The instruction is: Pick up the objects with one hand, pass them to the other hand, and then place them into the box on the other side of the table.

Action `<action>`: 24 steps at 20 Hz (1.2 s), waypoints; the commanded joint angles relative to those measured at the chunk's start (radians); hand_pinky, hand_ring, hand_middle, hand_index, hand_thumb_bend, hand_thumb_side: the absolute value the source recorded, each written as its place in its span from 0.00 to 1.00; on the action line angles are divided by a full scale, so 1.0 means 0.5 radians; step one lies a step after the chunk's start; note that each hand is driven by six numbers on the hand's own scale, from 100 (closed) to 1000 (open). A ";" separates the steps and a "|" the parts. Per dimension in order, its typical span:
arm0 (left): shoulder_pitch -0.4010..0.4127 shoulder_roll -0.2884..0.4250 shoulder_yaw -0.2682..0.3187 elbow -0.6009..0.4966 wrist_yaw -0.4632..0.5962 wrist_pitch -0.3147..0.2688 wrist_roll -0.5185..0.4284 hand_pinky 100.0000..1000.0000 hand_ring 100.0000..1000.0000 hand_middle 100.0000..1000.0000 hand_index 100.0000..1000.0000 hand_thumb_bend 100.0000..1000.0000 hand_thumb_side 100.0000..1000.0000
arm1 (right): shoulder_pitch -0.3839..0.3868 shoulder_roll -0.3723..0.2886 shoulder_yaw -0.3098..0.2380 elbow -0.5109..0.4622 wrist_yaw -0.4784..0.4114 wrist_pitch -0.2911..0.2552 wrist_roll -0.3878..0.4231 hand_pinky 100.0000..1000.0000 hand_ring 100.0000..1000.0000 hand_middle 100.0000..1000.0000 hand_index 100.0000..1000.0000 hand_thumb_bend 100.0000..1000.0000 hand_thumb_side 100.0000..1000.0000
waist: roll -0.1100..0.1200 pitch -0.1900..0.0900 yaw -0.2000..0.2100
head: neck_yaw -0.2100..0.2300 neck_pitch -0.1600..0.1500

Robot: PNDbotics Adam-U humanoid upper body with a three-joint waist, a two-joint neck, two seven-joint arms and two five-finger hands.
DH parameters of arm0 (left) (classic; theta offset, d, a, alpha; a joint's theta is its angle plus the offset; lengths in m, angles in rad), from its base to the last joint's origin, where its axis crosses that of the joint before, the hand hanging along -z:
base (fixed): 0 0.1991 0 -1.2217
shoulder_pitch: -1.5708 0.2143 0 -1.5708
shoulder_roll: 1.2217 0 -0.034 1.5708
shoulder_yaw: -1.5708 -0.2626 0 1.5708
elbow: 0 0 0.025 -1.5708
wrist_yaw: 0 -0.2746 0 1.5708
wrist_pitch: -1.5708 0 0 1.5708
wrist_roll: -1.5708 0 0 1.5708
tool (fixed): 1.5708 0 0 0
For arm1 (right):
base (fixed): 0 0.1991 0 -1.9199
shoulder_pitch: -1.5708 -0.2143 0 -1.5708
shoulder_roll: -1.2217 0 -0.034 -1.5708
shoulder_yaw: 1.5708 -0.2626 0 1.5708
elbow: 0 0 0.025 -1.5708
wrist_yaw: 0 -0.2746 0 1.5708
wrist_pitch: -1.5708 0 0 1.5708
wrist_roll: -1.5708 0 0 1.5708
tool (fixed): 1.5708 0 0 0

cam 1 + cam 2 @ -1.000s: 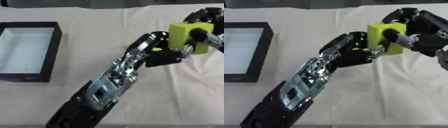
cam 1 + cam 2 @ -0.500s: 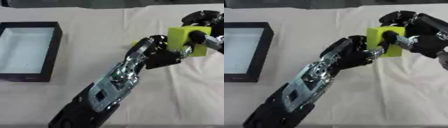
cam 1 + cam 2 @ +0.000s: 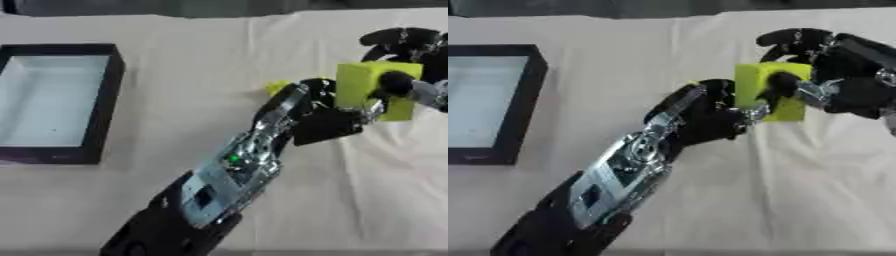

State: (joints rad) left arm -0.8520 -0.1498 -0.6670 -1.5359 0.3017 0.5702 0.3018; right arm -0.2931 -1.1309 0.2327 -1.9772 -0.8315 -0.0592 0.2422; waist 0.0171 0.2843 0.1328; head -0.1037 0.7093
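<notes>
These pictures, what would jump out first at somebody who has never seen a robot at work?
The bright yellow-green block at the right, above the pale tablecloth, stands out first: the right hand has its fingers opened out above it, and the left hand reaches up to its near side. Next comes the long black and silver left arm crossing the middle. At the far left sits a dark-rimmed box with a pale inside.

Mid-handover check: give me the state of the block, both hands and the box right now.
yellow-green block: off the table, between both hands.
right hand: fingers opened off the block, thumb still in front of it.
left hand: at the block's left side, fingers curled against it.
box: on the table at left, open, nothing visible inside.
</notes>
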 commanded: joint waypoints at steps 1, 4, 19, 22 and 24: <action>-0.030 0.050 0.123 -0.012 -0.009 -0.041 0.071 0.51 0.58 0.27 0.32 0.00 0.44 | 0.046 -0.084 0.005 -0.046 0.023 0.004 0.067 0.63 0.56 0.71 0.87 0.19 0.37 | 0.002 -0.060 -0.009 | 0.000 -0.022; -0.020 0.067 0.125 0.007 -0.023 -0.061 0.090 0.50 0.58 0.27 0.32 0.00 0.44 | 0.060 -0.099 -0.049 -0.046 -0.005 0.005 0.065 0.63 0.57 0.72 0.88 0.18 0.46 | 0.002 -0.061 -0.012 | -0.005 -0.026; 0.010 0.123 0.143 0.072 -0.079 -0.119 0.133 0.49 0.59 0.28 0.33 0.00 0.44 | 0.121 -0.137 -0.148 -0.046 -0.046 0.032 0.099 0.64 0.60 0.75 0.91 0.15 0.73 | 0.006 -0.066 -0.019 | -0.027 -0.056; 0.012 0.134 0.145 0.077 -0.098 -0.129 0.139 0.48 0.59 0.27 0.33 0.00 0.44 | 0.122 -0.143 -0.170 -0.046 -0.062 0.030 0.091 0.64 0.60 0.76 0.92 0.17 0.78 | 0.009 -0.068 -0.020 | -0.030 -0.060; 0.016 0.147 0.145 0.079 -0.105 -0.133 0.136 0.48 0.59 0.27 0.33 0.00 0.43 | 0.120 -0.146 -0.190 -0.046 -0.090 0.027 0.081 0.64 0.60 0.76 0.92 0.17 0.79 | 0.012 -0.070 -0.021 | -0.034 -0.059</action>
State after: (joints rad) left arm -0.8324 -0.0879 -0.6086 -1.4906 0.2566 0.5060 0.3659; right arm -0.2277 -1.1620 0.1613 -1.9850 -0.8652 -0.0405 0.2830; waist 0.0171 0.2843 0.1241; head -0.1173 0.6914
